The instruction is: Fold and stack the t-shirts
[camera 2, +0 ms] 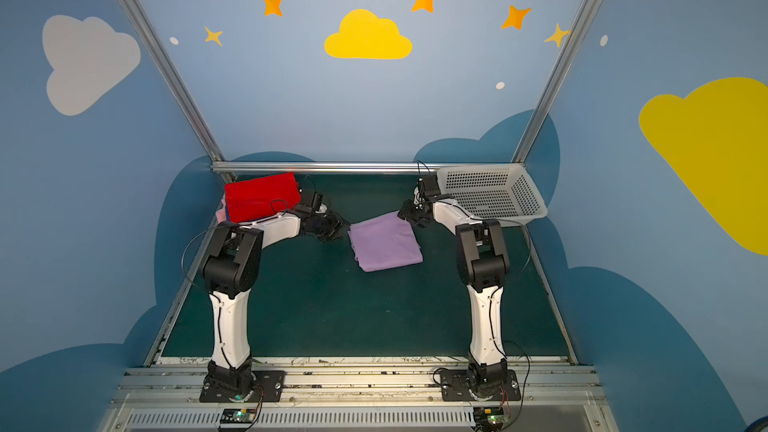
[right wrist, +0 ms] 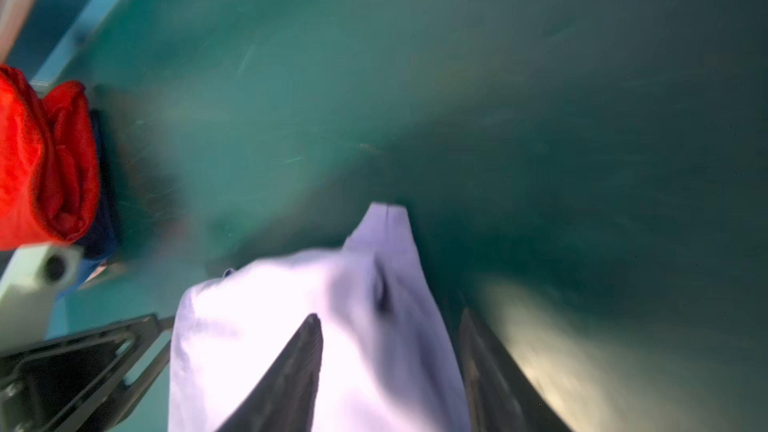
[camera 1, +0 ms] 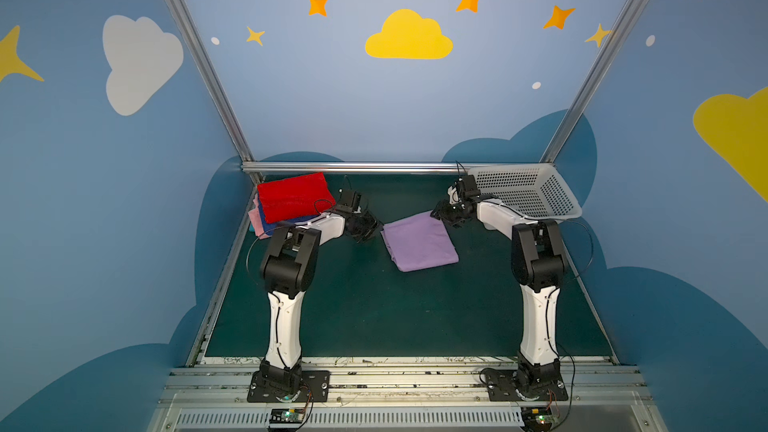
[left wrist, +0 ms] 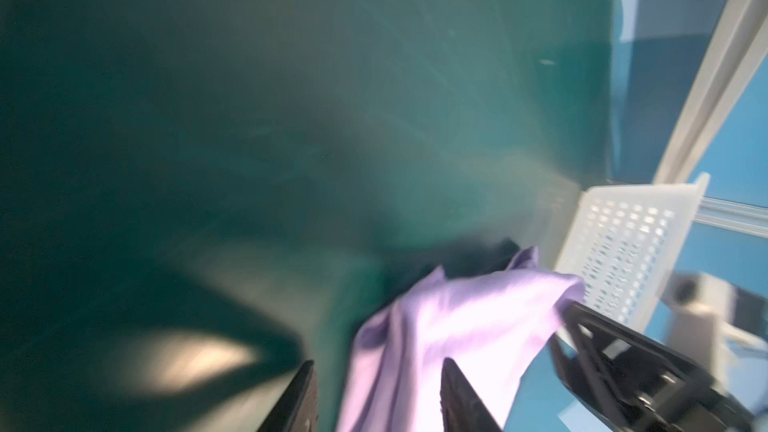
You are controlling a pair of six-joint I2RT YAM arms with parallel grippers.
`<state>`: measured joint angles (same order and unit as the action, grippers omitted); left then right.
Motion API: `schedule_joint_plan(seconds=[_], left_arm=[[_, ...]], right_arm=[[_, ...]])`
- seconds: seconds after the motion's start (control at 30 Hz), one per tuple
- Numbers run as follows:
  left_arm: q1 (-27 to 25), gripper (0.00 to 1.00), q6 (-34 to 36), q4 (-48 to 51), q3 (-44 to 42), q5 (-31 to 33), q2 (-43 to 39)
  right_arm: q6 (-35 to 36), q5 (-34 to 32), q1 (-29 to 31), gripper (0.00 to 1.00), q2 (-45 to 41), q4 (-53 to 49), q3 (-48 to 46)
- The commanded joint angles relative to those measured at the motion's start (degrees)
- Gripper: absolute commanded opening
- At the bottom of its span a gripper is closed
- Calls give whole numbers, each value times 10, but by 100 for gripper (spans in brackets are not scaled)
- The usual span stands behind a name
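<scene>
Left pincer (camera 1: pixel 374 227) and right pincer (camera 1: pixel 438 215) look parted (blurry tho), lavender t-shirt (camera 1: pixel 419 242) corners loose between them, probably so the fold settles flat.

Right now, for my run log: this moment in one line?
lavender t-shirt: folded, mid-table | left gripper: open at its edge | right gripper: open at its edge | red t-shirt: tops stack

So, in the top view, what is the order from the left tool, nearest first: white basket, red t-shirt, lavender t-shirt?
From the left tool:
1. The lavender t-shirt, just beside it, mid-table.
2. The red t-shirt, on the stack, far left.
3. The white basket, far right corner.
</scene>
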<state>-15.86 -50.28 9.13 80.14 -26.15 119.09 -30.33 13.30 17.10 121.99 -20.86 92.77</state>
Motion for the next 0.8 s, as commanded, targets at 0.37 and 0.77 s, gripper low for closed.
schedule_joint_plan(seconds=[0.37,0.77], left_arm=[[-131,4,5,54,-58,54,-131],[-136,4,-55,-51,-132,8,-58]], right_arm=[[-54,138,-18,0,-258,83,-293],[-150,240,-68,0,-119,232,-410]])
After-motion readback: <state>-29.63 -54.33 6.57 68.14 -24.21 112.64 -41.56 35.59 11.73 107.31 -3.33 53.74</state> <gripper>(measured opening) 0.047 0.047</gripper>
